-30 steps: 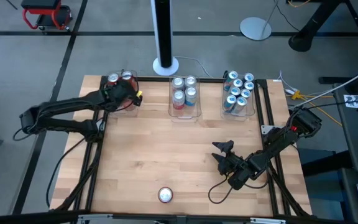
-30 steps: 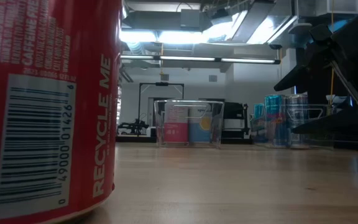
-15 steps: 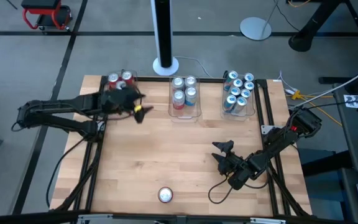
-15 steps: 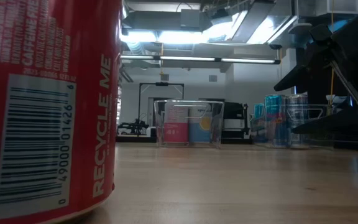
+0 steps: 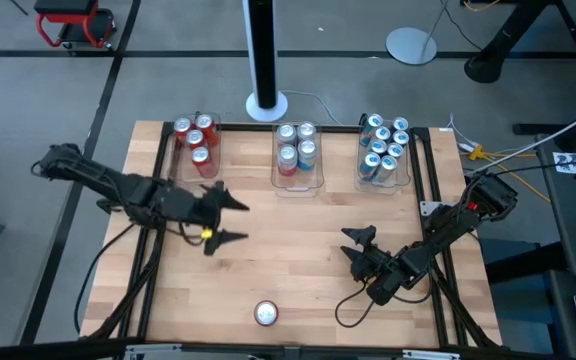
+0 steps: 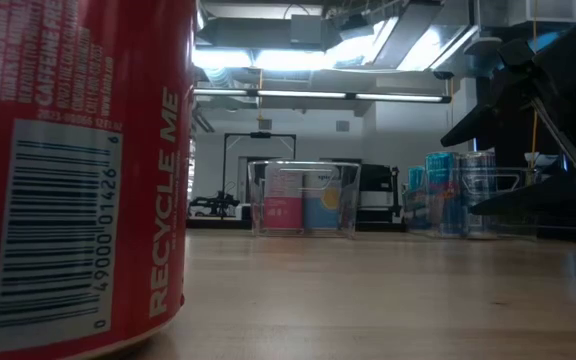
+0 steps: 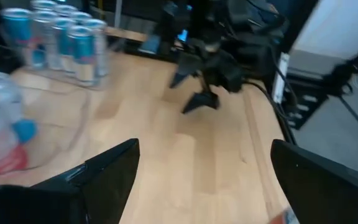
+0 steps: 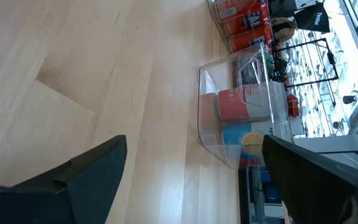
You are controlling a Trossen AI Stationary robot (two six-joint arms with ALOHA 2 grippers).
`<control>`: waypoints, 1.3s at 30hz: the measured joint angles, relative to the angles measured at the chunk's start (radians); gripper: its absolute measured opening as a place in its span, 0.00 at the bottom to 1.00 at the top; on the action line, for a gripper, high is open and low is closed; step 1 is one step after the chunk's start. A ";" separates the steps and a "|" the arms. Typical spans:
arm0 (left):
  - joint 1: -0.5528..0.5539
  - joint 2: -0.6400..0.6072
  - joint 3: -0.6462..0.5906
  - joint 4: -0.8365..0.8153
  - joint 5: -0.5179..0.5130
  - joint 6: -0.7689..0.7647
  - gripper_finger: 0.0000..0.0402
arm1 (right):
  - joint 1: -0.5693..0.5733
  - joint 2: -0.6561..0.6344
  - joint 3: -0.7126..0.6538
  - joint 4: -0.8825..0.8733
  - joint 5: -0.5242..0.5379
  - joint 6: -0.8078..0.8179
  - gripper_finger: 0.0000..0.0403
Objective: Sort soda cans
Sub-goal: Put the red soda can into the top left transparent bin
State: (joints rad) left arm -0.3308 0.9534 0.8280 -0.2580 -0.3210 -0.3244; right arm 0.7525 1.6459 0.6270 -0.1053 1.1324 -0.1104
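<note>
One red soda can [image 5: 266, 314] stands upright alone near the table's front edge and fills the left of the low view [image 6: 78, 170]. Other soda cans stand in three clear bins along the far edge: red ones in the left bin [image 5: 196, 140], pink and blue ones in the middle bin [image 5: 297, 152], teal ones in the right bin [image 5: 383, 148]. My left gripper [image 5: 240, 220] hangs open over the table's left middle, nothing between its fingers [image 7: 205, 146]. My right gripper [image 5: 351, 243] is open and empty, low over the right side [image 8: 194, 140].
Black rails run along the table's left side [image 5: 153, 240] and right side [image 5: 438, 230]. A white pole with a round base [image 5: 265, 100] stands behind the far edge. Bare wood lies between the two grippers and down to the lone can.
My left gripper has drawn away from the left bin of red cans toward the table's near edge and a little to the right, rising and swinging round until it points toward the right side. The red cans in that bin now show uncovered. My right gripper has kept still.
</note>
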 joint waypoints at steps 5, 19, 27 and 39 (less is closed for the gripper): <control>-0.092 0.108 0.000 0.043 -0.051 -0.017 0.87 | 0.000 0.000 0.000 0.001 0.000 0.000 0.93; -0.295 0.379 0.021 0.308 -0.058 -0.072 0.87 | 0.000 0.000 0.000 0.004 0.000 0.000 0.93; -0.361 0.525 0.123 0.310 -0.062 -0.078 0.87 | 0.000 0.000 0.000 0.012 -0.001 0.009 0.93; -0.385 0.669 0.200 0.294 -0.081 -0.069 0.87 | 0.000 0.000 0.000 0.026 -0.003 0.008 0.93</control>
State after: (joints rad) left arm -0.7162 1.6222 1.0283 0.0356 -0.4015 -0.3935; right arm 0.7525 1.6458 0.6270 -0.0792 1.1290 -0.1020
